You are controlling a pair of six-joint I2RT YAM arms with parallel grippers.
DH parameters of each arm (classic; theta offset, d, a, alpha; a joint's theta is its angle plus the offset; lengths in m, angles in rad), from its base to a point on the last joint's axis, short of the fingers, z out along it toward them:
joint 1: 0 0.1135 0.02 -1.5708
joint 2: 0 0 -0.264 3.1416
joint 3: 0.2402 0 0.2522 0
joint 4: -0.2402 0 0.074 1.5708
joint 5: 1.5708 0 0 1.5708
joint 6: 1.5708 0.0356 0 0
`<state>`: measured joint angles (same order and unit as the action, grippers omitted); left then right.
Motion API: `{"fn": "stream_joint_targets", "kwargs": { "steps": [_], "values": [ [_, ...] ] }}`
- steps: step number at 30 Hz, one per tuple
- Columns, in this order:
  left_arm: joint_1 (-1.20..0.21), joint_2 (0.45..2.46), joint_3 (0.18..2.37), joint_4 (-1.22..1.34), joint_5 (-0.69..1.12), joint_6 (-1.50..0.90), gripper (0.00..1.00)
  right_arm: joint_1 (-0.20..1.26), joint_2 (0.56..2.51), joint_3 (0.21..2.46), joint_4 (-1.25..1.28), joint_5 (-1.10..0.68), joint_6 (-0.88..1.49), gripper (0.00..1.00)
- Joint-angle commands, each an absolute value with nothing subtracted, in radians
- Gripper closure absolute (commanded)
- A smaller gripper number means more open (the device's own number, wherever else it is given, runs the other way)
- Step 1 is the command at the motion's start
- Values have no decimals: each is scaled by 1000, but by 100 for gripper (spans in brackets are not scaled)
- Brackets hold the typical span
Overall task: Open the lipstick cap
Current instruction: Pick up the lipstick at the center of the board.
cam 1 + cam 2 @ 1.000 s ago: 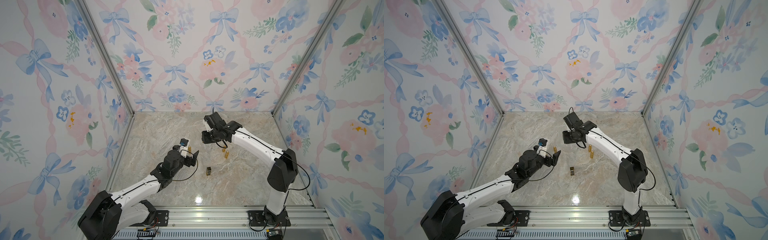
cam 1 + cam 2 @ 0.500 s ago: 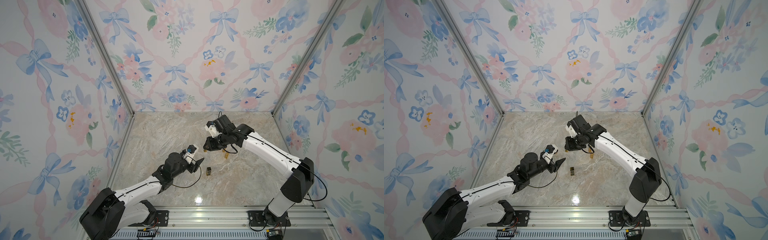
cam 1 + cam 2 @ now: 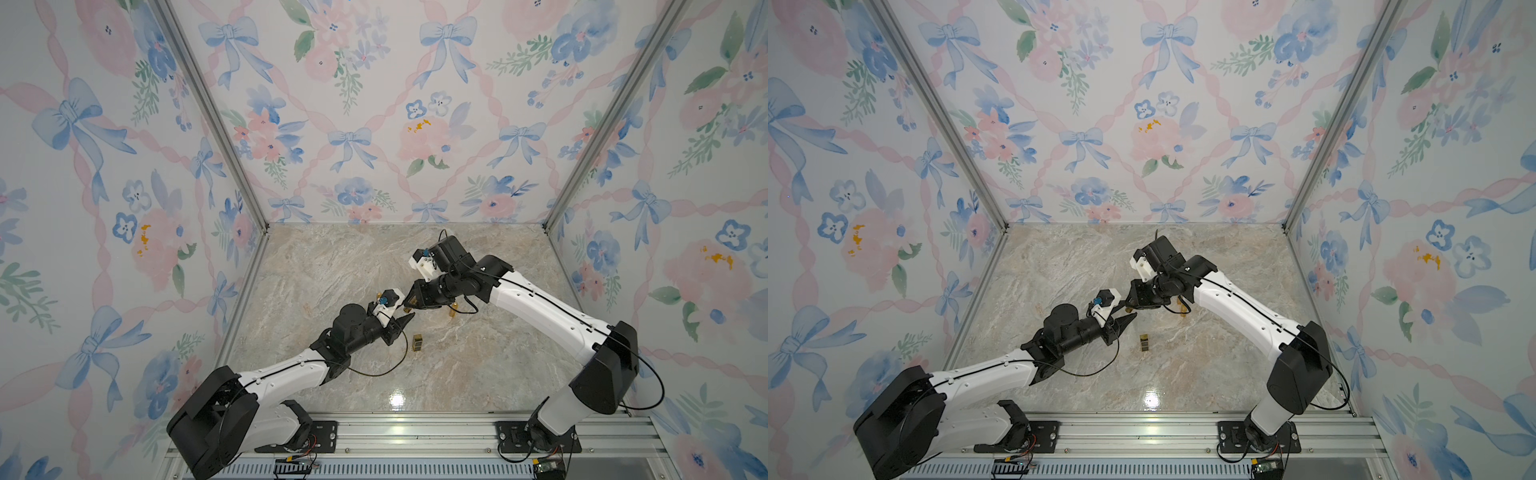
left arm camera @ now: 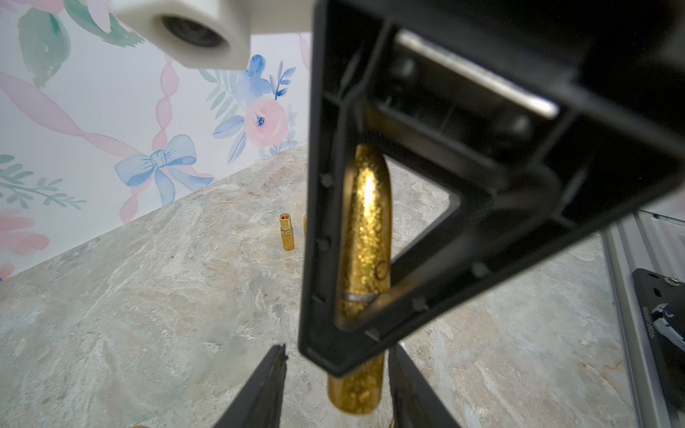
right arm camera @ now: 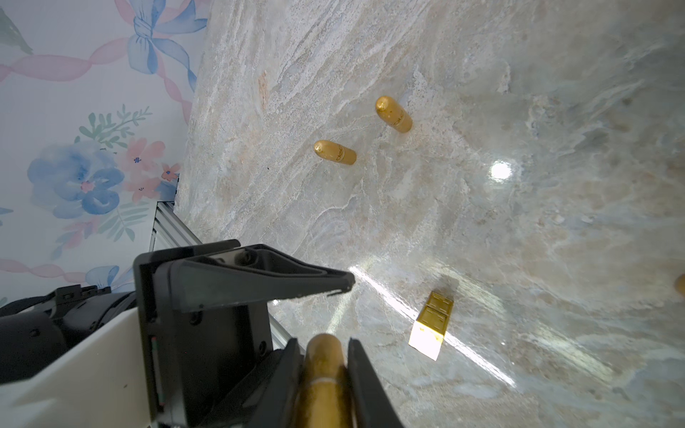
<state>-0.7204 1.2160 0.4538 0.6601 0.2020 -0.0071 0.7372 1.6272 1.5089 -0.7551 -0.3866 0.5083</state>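
The gold glitter lipstick [image 5: 324, 367] is held in the air over the marble table, with my right gripper [image 5: 322, 342] shut on its body. A thin seam ring shows between the pads. In the left wrist view the lipstick [image 4: 367, 222] shows through the right finger's frame. Its free end [image 4: 356, 392] hangs between the fingers of my left gripper [image 4: 338, 350], which is open, with a gap on one side. In both top views the left gripper [image 3: 409, 318] [image 3: 1131, 318] and the right gripper [image 3: 409, 301] [image 3: 1128, 305] meet tip to tip at mid table.
A square gold lipstick [image 3: 417, 343] [image 5: 432, 322] lies just in front of the grippers. Two rounded gold pieces [image 5: 335, 152] [image 5: 394, 114] rest on the marble. An uncapped gold lipstick [image 4: 286, 231] stands behind. Floral walls close three sides; a metal rail [image 3: 415, 432] runs along the front.
The right arm has carried the lipstick forward to mid table. The left gripper has moved right to meet it, and its jaws have narrowed around the lipstick's free end.
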Motion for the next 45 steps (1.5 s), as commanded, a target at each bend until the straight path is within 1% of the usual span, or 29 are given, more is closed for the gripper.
{"fn": "stream_joint_targets", "kwargs": {
  "steps": [1, 4, 7, 9, 11, 14, 19, 22, 29, 31, 37, 45],
  "values": [
    [-727, 1226, 481, 703, 224, -17, 55, 748, 1616, 1490, -728, -407, 525, 77],
    [-729, 1229, 483, 712, 223, -25, 60, 748, 1618, 1485, -727, -404, 523, 77],
    [-729, 1229, 484, 722, 226, -34, 60, 748, 1617, 1480, -726, -398, 522, 77],
    [-730, 1227, 485, 726, 223, -38, 66, 748, 1617, 1476, -723, -394, 522, 77],
    [-731, 1228, 485, 727, 218, -40, 68, 749, 1615, 1474, -717, -398, 525, 77],
    [-731, 1228, 481, 728, 202, -47, 82, 749, 1611, 1476, -718, -395, 524, 77],
    [-731, 1225, 471, 727, 182, -58, 100, 748, 1599, 1482, -707, -391, 526, 76],
    [-732, 1221, 462, 727, 178, -60, 100, 749, 1595, 1490, -710, -376, 523, 73],
    [-734, 1213, 445, 727, 146, -78, 100, 746, 1575, 1511, -710, -337, 513, 56],
    [-733, 1212, 441, 727, 147, -81, 100, 745, 1568, 1508, -703, -332, 510, 53],
    [-733, 1212, 440, 727, 146, -85, 100, 745, 1565, 1515, -697, -311, 497, 53],
    [-733, 1212, 442, 726, 145, -82, 100, 748, 1595, 1539, -708, -269, 464, 66]
  ]
}}
